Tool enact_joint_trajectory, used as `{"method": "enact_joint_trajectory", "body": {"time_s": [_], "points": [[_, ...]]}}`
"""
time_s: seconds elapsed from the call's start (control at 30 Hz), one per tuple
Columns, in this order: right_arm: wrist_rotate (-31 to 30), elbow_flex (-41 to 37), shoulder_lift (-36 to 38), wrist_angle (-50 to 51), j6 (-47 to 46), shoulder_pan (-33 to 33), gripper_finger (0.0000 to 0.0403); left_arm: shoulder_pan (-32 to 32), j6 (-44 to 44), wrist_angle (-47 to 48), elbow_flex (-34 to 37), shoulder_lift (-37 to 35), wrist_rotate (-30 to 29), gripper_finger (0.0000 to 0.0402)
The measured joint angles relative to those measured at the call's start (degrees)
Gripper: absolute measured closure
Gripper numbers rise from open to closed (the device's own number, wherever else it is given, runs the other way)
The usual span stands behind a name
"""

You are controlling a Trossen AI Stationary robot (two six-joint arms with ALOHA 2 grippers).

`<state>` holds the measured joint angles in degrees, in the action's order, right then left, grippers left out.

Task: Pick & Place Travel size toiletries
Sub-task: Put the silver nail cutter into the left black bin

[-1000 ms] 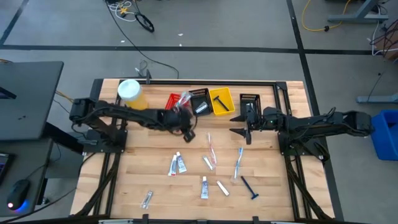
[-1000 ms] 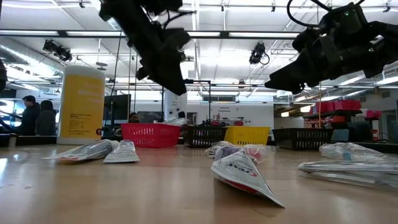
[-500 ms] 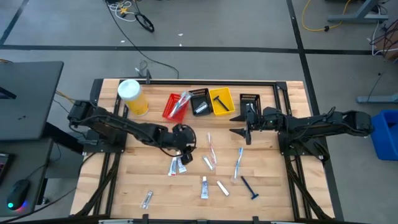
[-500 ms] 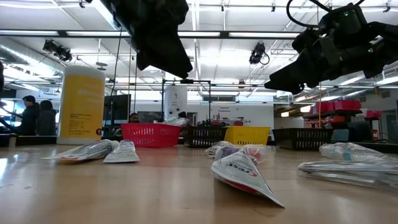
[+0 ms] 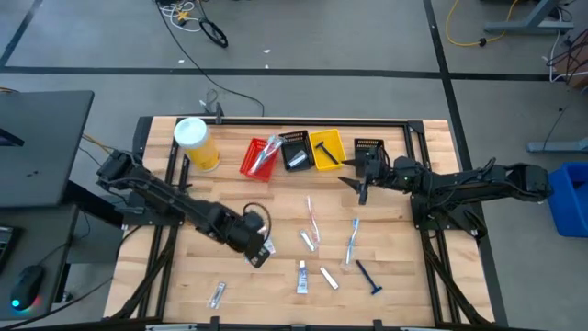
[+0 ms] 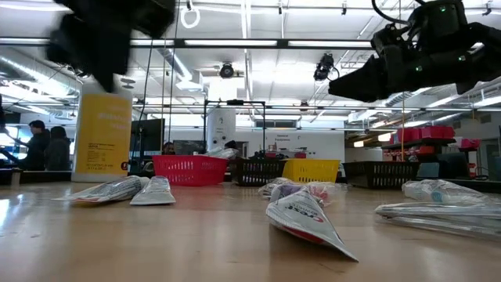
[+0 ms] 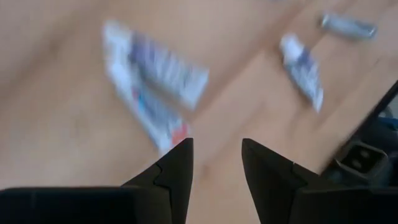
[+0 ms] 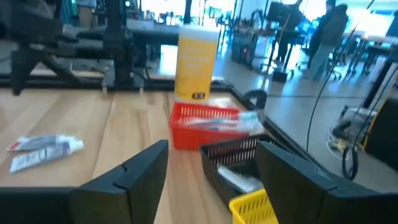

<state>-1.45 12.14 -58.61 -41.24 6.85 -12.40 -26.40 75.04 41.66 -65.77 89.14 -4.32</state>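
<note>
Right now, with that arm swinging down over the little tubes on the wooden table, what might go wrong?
Two small white-and-blue tubes lie side by side, touching, just ahead of the left hand. Its open fingers might catch both or nudge one away. The clear-wrapped toothbrushes stick out over the red slotted bin's rim, so they might tip out. The right hand hangs open close to the black slotted bin and could bump it.

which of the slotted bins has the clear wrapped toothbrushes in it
The red slotted plastic bin, the one nearest the yellow white-lidded canister. Clear wrapped toothbrushes stick out of it; the black and yellow bins beside it hold other items.
</note>
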Motion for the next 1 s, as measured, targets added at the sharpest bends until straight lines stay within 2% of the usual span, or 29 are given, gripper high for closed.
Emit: {"method": "enact_joint_trajectory", "body": {"time_s": [0.07,0.23,0.4,0.63,0.77,1.0], "points": [[0.0,0.0,0.0,-0.4,-0.4,0.0,0.0146,-2.5,7.5,1.5,-0.1,0.0,1.6,0.0255],[0.8,0.0,0.0,5.2,-4.1,0.0,0.0155,-9.9,23.2,1.2,1.1,0.0,0.9,0.0255],[2.1,0.0,0.0,8.1,-4.4,0.1,0.0172,-16.8,33.3,1.0,2.2,0.5,0.4,0.0255],[2.1,0.0,0.0,6.9,-4.5,0.1,0.0183,-21.5,38.9,-0.7,1.7,7.2,8.6,0.0255],[2.0,0.0,0.0,6.3,-5.1,0.1,0.0179,-22.2,39.8,-3.6,1.7,9.9,6.8,0.0255],[2.0,0.0,0.0,5.7,-5.6,0.1,0.0168,-22.4,40.1,-2.6,1.9,12.3,5.8,0.0255]]}}
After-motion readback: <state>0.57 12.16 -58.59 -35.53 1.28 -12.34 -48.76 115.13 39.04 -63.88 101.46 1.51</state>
